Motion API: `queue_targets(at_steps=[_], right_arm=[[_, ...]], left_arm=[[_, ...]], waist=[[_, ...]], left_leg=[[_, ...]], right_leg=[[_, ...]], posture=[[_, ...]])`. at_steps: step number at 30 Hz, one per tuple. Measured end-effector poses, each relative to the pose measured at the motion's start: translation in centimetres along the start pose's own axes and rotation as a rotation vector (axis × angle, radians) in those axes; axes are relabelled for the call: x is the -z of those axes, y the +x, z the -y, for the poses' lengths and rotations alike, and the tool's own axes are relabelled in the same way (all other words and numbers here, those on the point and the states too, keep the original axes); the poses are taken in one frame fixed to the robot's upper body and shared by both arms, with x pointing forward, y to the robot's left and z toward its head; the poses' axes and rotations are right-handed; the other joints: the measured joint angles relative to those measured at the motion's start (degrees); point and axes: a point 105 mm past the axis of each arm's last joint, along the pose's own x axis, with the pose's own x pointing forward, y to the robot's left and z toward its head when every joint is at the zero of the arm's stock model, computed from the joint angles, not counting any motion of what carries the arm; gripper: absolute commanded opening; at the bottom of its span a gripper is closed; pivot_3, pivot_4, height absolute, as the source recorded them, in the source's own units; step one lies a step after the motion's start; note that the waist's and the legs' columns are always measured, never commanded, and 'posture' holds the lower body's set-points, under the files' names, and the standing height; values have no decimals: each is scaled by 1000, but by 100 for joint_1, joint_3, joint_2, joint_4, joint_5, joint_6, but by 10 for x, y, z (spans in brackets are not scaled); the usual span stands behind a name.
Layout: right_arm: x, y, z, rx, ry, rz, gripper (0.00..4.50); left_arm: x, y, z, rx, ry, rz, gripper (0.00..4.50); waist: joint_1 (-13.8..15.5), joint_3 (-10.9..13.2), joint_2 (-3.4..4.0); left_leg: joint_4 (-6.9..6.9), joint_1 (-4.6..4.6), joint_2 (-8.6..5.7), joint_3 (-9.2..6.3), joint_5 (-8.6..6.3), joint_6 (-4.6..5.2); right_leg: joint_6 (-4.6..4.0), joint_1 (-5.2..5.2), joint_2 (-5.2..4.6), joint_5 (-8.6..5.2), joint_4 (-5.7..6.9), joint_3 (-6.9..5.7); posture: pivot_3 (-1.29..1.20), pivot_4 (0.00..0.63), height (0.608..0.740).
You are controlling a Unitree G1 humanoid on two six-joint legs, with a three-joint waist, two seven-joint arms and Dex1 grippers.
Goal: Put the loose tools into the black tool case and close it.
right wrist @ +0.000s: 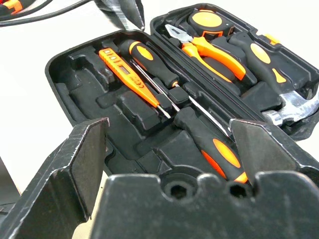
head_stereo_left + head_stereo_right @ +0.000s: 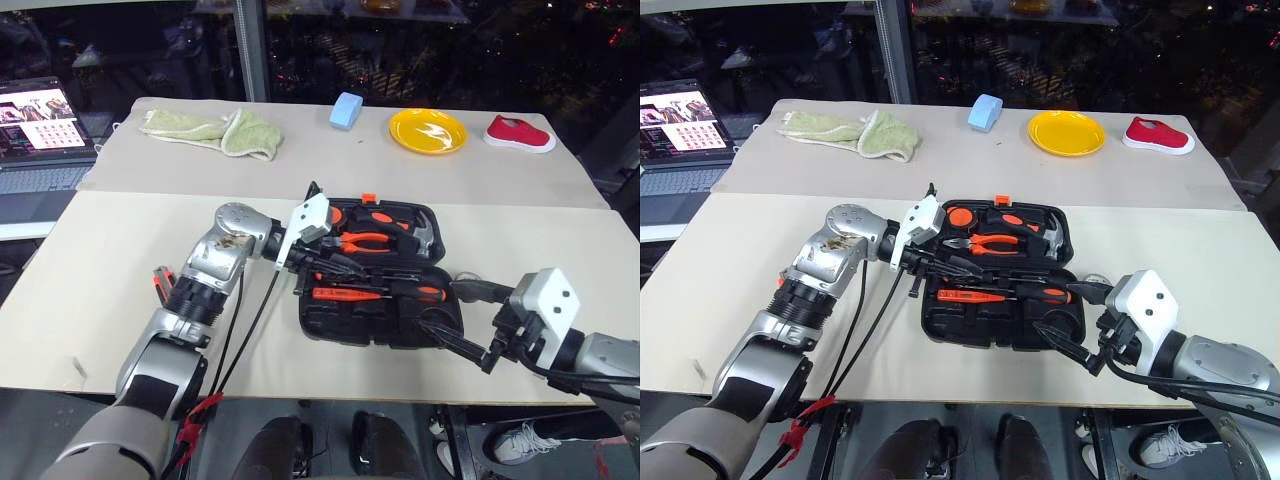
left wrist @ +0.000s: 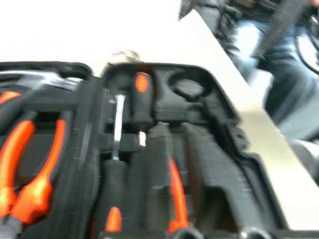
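Table (image 2: 100, 300): left tool (image 2: 300, 262) hides black tool case (image 2: 330, 325) slots.

Head pair looking down on table, both wrist views close over the open case (image 1: 89, 74)

Silver jointed arms, white wrist housings, black cables, black claws.

Table (image 2: 120, 290) with open black tool case (image 2: 330, 325)
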Motion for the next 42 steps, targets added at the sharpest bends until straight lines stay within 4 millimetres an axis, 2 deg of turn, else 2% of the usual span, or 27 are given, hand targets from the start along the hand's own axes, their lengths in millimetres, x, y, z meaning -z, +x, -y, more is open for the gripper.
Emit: queue_targets(at_steps=[18, 30, 32, 38, 42], right_arm=[[-4, 2, 1, -3, 5, 7, 4500], [-10, 3, 3, -2, -2, 31, 4500], [-10, 3, 2, -6, 2, 34, 4500], [-10, 3, 2, -8, 5, 35, 4500], [-12, 4, 3, -8, 5, 43, 4500]], left_arm=[[17, 4, -1, -29, 40, -36, 28], [25, 5, -4, -50, 60, -39, 28], [25, 4, -3, -49, 64, -41, 28], [30, -5, -2, -51, 75, -69, 28], [38, -20, -6, -75, 73, -110, 28]], waist=[[3, -1, 0], [-17, -44, 19], [-26, -44, 19], [-144, -46, 21], [-178, -49, 27]], left_leg=[[-1, 2, 1, 0, -3, 7], [-6, 47, 6, 1, -16, 26], [-14, 67, 7, 1, -33, 54], [-31, 102, 8, 2, -36, 56], [-36, 113, 9, 3, -35, 53]], right_leg=[[0, 0, -2, 0, -1, 1], [1, 47, -3, 0, -4, 3], [1, 68, -3, -1, -8, 3], [2, 96, -3, -3, -13, 6], [0, 98, 1, -4, -10, 10]], posture=[[0, 150, 732], [0, 150, 732], [0, 150, 732], [0, 150, 732], [0, 150, 732]])
